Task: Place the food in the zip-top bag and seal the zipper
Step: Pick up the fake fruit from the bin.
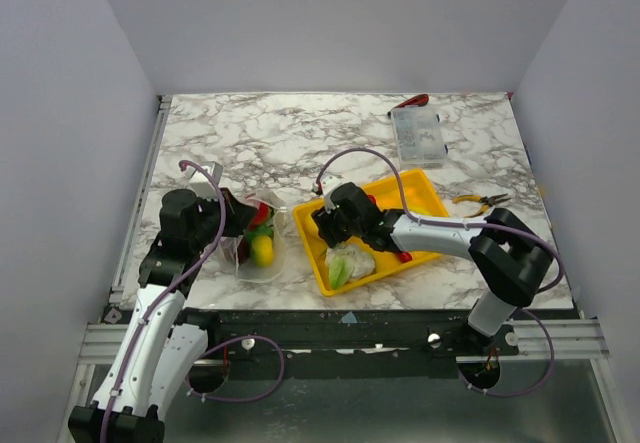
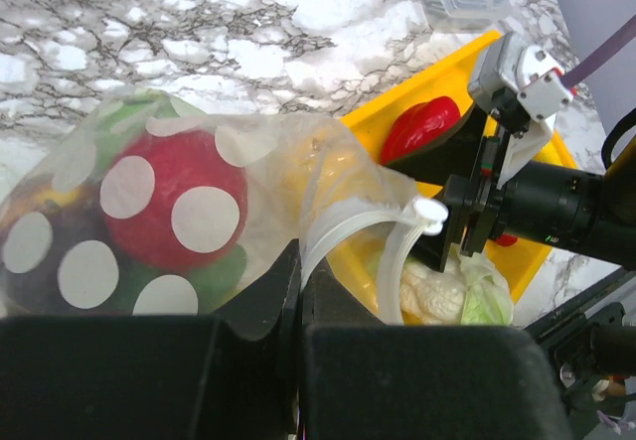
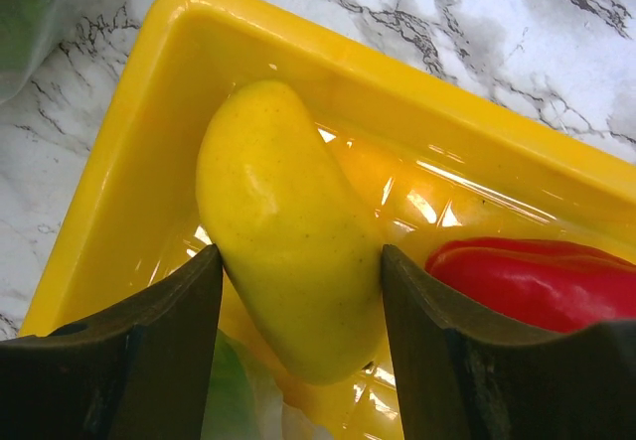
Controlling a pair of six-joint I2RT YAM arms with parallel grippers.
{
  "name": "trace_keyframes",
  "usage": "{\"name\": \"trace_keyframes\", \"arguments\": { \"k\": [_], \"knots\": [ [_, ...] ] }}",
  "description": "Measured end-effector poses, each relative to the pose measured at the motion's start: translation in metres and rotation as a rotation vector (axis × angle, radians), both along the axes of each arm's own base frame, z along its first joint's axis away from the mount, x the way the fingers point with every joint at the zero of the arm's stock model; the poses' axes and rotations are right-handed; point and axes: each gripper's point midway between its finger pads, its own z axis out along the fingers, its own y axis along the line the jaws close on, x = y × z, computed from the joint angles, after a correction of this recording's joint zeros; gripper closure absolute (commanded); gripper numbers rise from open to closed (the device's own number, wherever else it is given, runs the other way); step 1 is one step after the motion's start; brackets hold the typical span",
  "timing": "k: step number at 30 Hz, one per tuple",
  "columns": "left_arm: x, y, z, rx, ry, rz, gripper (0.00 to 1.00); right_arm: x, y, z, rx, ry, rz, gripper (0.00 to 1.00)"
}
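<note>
Mid-loading: the left gripper [image 2: 301, 291] pinches the bag [image 2: 179, 192] at its mouth, the right gripper [image 3: 298, 281] clasps a yellow fruit [image 3: 283, 231] in the tray [image 3: 149, 92], which should next be lifted across into the bag.

You had a marbled tabletop [image 1: 300, 143] under everything. A yellow tray [image 1: 425, 195] sat askew a little toward five o'clock from its middle. A rigid clear compartment box [image 1: 417, 136] lay toward one o'clock, a red-handled item [image 1: 412, 101] at its twelve. Yellow-handled pliers [image 1: 480, 202] lay near the tray's two o'clock corner.
</note>
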Motion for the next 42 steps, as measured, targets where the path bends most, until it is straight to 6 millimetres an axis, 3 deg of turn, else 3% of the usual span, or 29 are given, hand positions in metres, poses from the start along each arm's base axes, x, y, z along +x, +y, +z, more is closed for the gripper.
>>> {"name": "trace_keyframes", "arguments": {
  "k": [9,18,22,27,32,38,42],
  "knots": [
    [0.009,0.002,0.028,0.011,-0.053,0.011,1.0,-0.009,-0.012,0.002,0.016,-0.004,-0.013,0.99],
    [0.008,0.005,0.028,0.032,-0.069,0.017,1.0,-0.012,-0.019,0.013,0.047,-0.022,-0.038,1.0],
    [0.014,0.022,0.025,0.039,0.016,0.147,1.0,-0.009,-0.02,0.019,0.066,-0.041,-0.062,1.0],
    [0.031,0.042,0.06,-0.045,0.163,0.328,1.0,-0.008,-0.021,0.023,0.088,-0.046,-0.082,1.0],
    [0.042,0.042,0.08,-0.192,0.309,0.401,1.0,-0.01,-0.021,0.023,0.108,-0.039,-0.096,1.0],
    [0.041,0.035,0.068,-0.361,0.496,0.483,1.0,-0.013,-0.023,0.03,0.148,-0.034,-0.116,1.0],
    [0.037,0.035,0.045,-0.462,0.6,0.56,1.0,-0.012,-0.02,0.04,0.189,-0.04,-0.129,1.0]
  ]
}}
